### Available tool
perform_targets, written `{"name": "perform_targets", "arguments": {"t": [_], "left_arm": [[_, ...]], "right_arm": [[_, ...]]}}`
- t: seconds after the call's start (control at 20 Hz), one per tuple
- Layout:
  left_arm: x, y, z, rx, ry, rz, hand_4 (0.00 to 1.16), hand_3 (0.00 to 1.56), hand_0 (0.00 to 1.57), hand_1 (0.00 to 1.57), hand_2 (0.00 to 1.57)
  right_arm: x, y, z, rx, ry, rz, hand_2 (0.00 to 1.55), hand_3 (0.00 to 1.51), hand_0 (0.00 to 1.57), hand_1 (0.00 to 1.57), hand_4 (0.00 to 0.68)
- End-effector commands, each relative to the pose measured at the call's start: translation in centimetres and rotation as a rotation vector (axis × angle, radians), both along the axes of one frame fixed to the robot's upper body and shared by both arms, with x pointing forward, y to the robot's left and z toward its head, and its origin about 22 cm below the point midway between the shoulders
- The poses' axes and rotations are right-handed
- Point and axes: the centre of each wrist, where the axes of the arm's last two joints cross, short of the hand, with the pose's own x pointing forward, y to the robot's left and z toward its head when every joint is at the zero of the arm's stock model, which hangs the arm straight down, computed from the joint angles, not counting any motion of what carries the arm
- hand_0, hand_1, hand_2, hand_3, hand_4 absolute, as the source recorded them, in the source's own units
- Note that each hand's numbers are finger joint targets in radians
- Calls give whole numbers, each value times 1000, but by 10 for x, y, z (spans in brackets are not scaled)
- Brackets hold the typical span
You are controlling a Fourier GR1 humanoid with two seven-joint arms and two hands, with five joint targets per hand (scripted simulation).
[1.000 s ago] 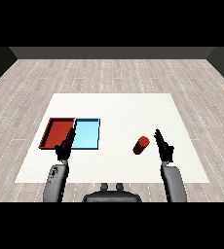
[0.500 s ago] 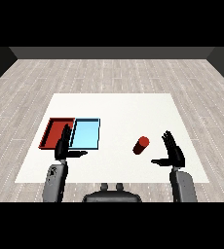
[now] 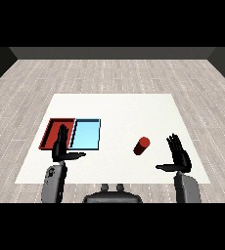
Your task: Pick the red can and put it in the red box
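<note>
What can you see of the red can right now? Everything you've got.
The red can is a small plain red cylinder with no label visible. It appears to stand upright on the white table, right of the light blue tray and well away from the red tray. Nothing touches it: the right hand hangs open beside it, to its right and nearer the robot, with a clear gap between.

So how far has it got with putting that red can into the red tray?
Nothing looks finished yet. The red can sits on the white table, apart from both hands. The right hand is open beside it, to its right, fingers straight, seemingly lining up a grasp. The left hand is open near the red tray. Grasping, carrying past the light blue tray and placing are all left.
</note>
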Motion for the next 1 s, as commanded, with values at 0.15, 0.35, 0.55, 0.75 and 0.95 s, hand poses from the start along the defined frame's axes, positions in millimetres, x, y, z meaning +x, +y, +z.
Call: {"name": "perform_targets", "arguments": {"t": [0.15, 0.35, 0.55, 0.75, 0.95], "left_arm": [[-11, -6, 17, -5, -25, 7, 0, 0, 0, 0, 0], [-13, -12, -1, -2, -19, 0, 0, 0, 0, 0, 0], [-4, 0, 5, -24, -28, -7, 0, 0, 0, 0, 0], [-2, -10, 11, -11, -20, 2, 0, 0, 0, 0, 0], [-6, 8, 13, 9, -28, 2, 0, 0, 0, 0, 0]], "right_arm": [[-7, -7, -2, 21, -29, -6, 0, 0, 0, 0, 0], [-15, -3, -20, 54, -5, -18, 0, 0, 0, 0, 0], [14, 5, -8, 43, -6, -7, 0, 0, 0, 0, 0], [6, 10, -22, 47, 8, -2, 0, 0, 0, 0, 0], [55, 10, -23, 83, 33, 15, 0, 0, 0, 0, 0]]}}
